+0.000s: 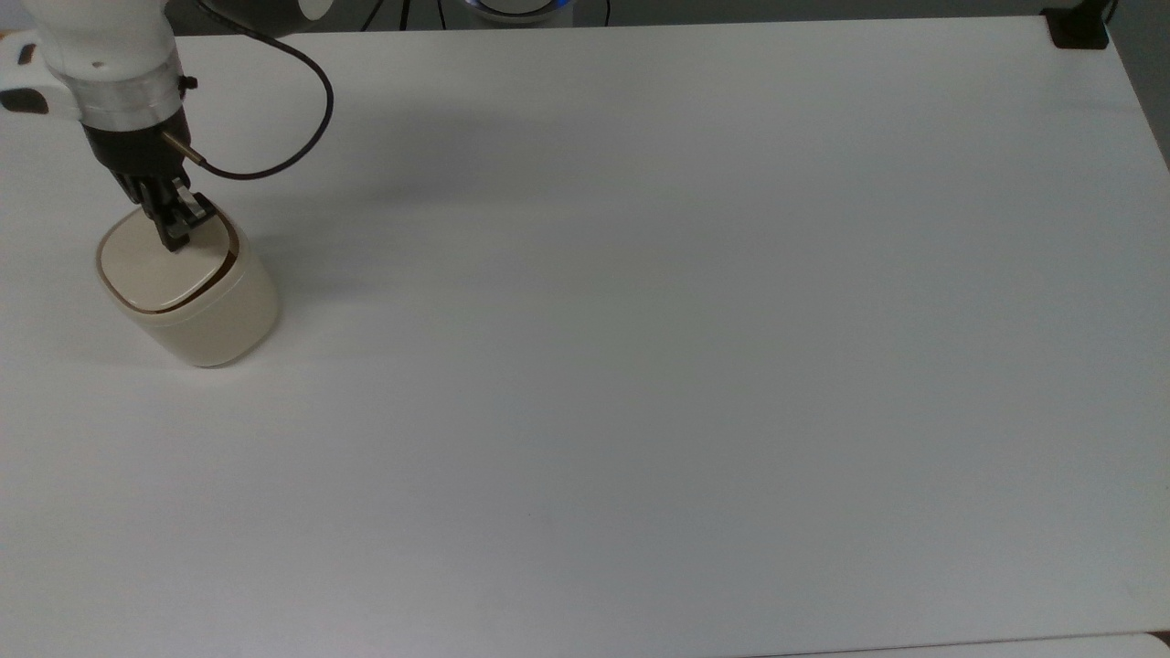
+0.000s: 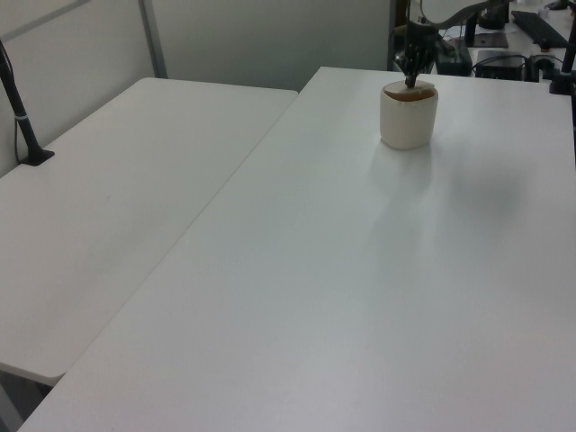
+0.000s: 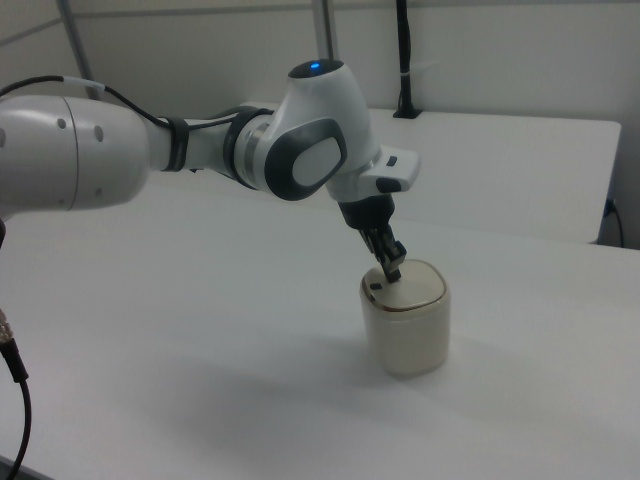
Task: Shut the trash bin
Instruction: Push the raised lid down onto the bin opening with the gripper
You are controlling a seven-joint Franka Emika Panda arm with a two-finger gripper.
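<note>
The cream-beige trash bin [image 1: 196,311] [image 2: 408,119] [image 3: 406,335] stands on the white table at the top view's far left. Its flat lid [image 1: 151,265] [image 3: 412,285] lies nearly level on the rim, with a thin dark gap still showing around its edge. My gripper [image 1: 174,239] [image 2: 410,83] [image 3: 392,274] points down with its fingers shut together, tips pressed on the lid near the edge with the black latch mark [image 3: 374,288].
The white table [image 1: 640,320] stretches wide to the top view's right of the bin. A black cable [image 1: 302,137] loops from my wrist. A black clamp [image 1: 1077,32] sits at the far right corner. A second white table [image 2: 117,198] adjoins in the left view.
</note>
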